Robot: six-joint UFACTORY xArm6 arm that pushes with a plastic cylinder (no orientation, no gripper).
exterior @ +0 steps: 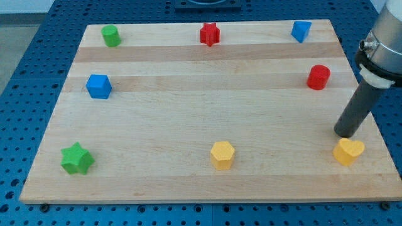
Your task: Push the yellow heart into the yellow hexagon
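The yellow heart point(348, 151) lies near the view's bottom right corner of the wooden board point(188, 107). The yellow hexagon point(222, 154) lies at the bottom middle, well to the left of the heart. My tip point(345, 134) is the lower end of the dark rod coming down from the view's right. It stands just above the heart in the view, very close to its top edge; contact cannot be told.
A red cylinder point(318, 76) is at the right. A blue block point(301, 31), a red star point(210, 34) and a green block point(111, 36) line the top. A blue cube point(98, 86) is at the left, a green star point(76, 158) at the bottom left.
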